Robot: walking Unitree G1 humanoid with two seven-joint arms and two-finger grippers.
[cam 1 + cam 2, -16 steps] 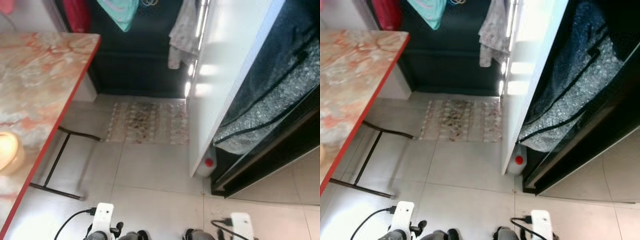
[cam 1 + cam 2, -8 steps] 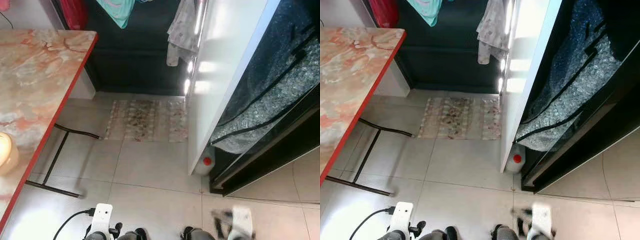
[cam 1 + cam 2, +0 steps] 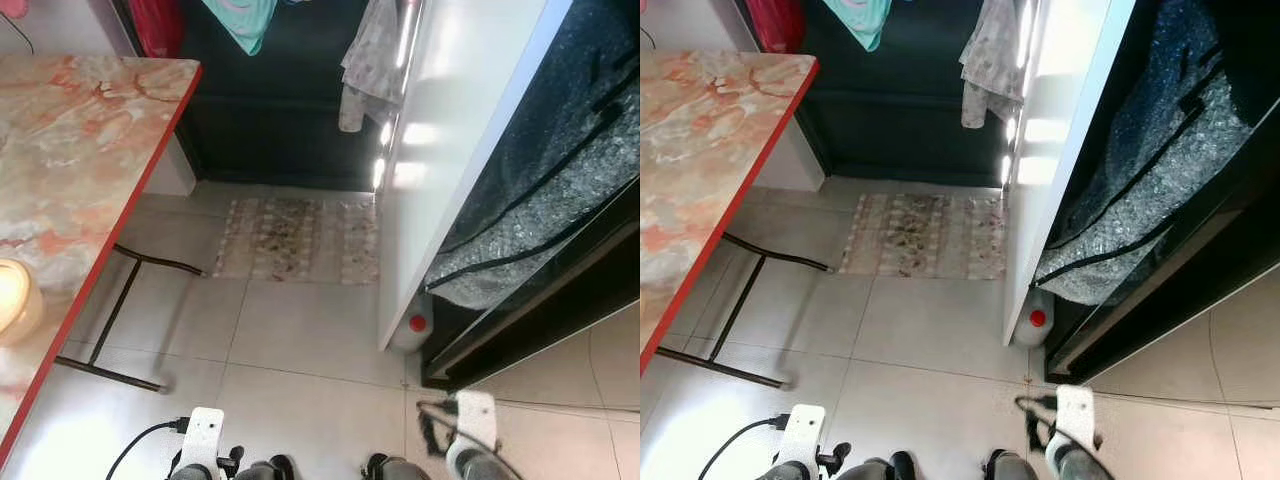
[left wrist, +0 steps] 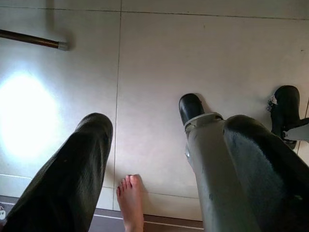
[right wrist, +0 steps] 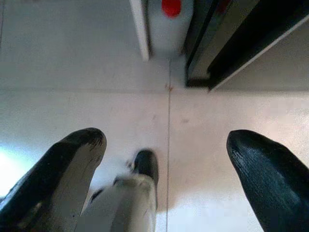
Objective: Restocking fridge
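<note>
The robot stands on a tiled floor (image 3: 300,340) facing a white fridge door (image 3: 450,150) that hangs open, with nothing to restock in either pincer. The right pincer (image 5: 166,174) has its fingers spread wide and empty above the floor; the left pincer (image 4: 159,159) is also spread and empty.

My judgement of the risks: a white jug with a red cap (image 3: 412,328) sits on the floor at the bottom edge of the door, touching or just beside it, and a step forward could kick it over. The red-edged worktop (image 3: 80,170) stands close on the left, with its black leg frame (image 3: 120,330) reaching out over the floor, so a turn could catch a foot or the left arm. A patterned mat (image 3: 295,240) ahead could slip underfoot.

The eye views show the door, worktop and mat. The left wrist view adds a person's bare foot (image 4: 130,200) near the robot's feet, which could be trodden on. The right wrist view looks down on the jug's cap (image 5: 170,7).
</note>
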